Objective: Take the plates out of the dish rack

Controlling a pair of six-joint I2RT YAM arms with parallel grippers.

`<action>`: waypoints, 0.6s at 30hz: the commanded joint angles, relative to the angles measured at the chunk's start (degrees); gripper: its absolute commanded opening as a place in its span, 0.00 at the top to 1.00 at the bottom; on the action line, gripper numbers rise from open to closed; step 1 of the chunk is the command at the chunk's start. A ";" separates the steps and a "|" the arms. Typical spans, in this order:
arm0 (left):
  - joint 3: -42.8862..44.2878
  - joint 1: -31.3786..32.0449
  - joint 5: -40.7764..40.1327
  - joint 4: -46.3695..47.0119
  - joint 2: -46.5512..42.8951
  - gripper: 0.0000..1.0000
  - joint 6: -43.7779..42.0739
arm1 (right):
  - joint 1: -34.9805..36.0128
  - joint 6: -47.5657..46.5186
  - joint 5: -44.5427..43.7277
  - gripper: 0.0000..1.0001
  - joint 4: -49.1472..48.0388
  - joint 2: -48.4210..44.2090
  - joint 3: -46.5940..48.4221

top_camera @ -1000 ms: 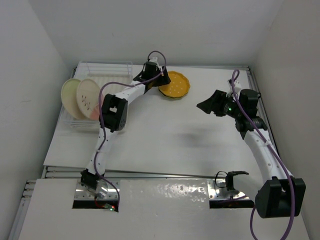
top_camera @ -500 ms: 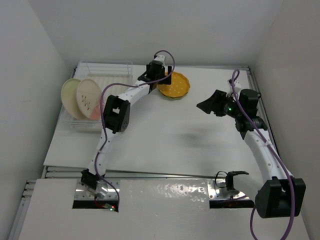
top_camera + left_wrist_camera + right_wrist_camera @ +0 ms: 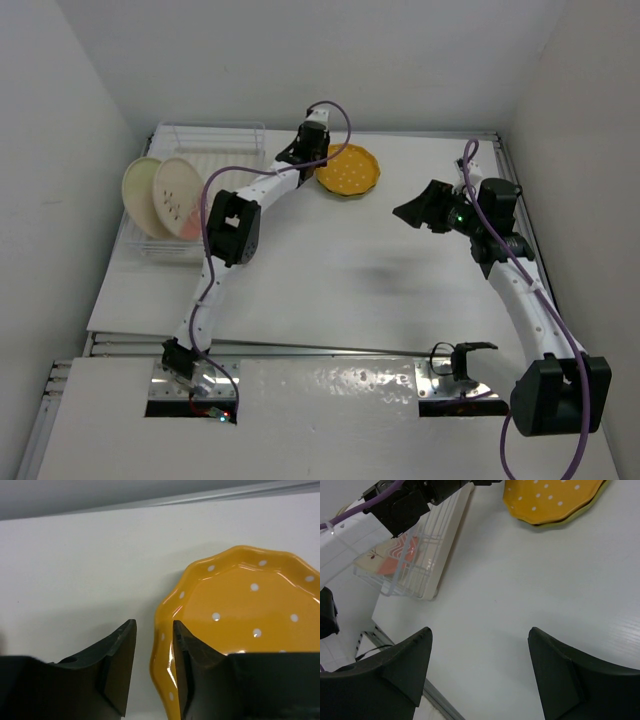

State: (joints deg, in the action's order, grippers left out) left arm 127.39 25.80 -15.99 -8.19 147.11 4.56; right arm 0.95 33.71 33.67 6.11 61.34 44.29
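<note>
Resting flat on the table [image 3: 330, 270], the orange plate [image 3: 348, 169] lies at 3 o'clock of the left fingers [image 3: 150, 667], narrowly apart and empty, while the right fingers [image 3: 480, 672] gape wide.

No readable text, labels, brands or numbers in any view. The orange plate [image 3: 240, 620] carries only white dots, no lettering. The cream-and-pink plate [image 3: 178, 196] in the rack [image 3: 200, 160] has a small dark motif, too small to tell whether it is writing. Arm housings and base mounts show no legible markings at this resolution.
</note>
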 commanded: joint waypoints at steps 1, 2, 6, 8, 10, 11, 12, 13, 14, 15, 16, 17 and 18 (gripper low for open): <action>-1.09 0.30 -2.91 -0.51 -2.62 0.68 -0.16 | 0.28 -0.84 0.87 0.24 -1.54 -0.78 0.88; -0.92 0.30 -3.00 -0.69 -2.35 0.70 0.27 | 0.37 -0.93 0.96 0.23 -1.54 -0.87 0.80; -0.74 0.30 -3.35 -2.53 -1.21 0.71 1.59 | 0.28 -0.84 0.87 0.23 -1.54 -0.96 0.71; -0.66 0.30 -3.17 -3.41 -0.86 0.83 2.03 | 0.37 -1.02 0.96 0.23 -1.36 -1.14 0.53; -1.18 0.30 -2.74 -4.03 -0.68 0.95 2.39 | 0.37 -1.19 0.78 0.23 -1.19 -1.49 0.44; -1.36 0.30 -1.43 -3.94 -0.68 1.00 2.47 | 0.37 -1.28 0.78 0.23 -1.10 -1.57 0.44; -2.14 0.30 -0.37 -3.86 -1.03 1.00 2.56 | 0.37 -1.28 0.70 0.23 -1.01 -1.66 0.36; -2.58 0.30 0.77 -3.59 -1.12 1.00 2.65 | 0.28 -1.28 0.69 0.22 -1.01 -1.75 0.27; -3.28 0.30 2.26 -2.98 -1.38 1.00 2.74 | 0.37 -1.28 0.61 0.22 -1.01 -1.75 0.27; -3.47 0.30 2.45 -2.89 -1.39 1.00 3.00 | 0.37 -1.20 0.61 0.22 -1.01 -1.75 0.27; -3.64 0.30 2.45 -2.71 -1.39 1.00 3.61 | 0.28 -1.28 0.61 0.22 -1.01 -1.84 0.35; -3.64 0.30 2.28 -2.54 -1.04 1.00 3.70 | 0.37 -1.28 0.61 0.22 -1.01 -1.84 0.36; -3.56 0.30 2.10 -2.54 -0.86 1.00 3.70 | 0.37 -1.28 0.61 0.22 -1.01 -1.84 0.44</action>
State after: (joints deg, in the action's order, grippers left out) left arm 125.45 25.93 -15.92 -9.21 146.98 6.90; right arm 0.95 33.17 33.67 6.20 60.55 44.27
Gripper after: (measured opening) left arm 0.019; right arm 0.777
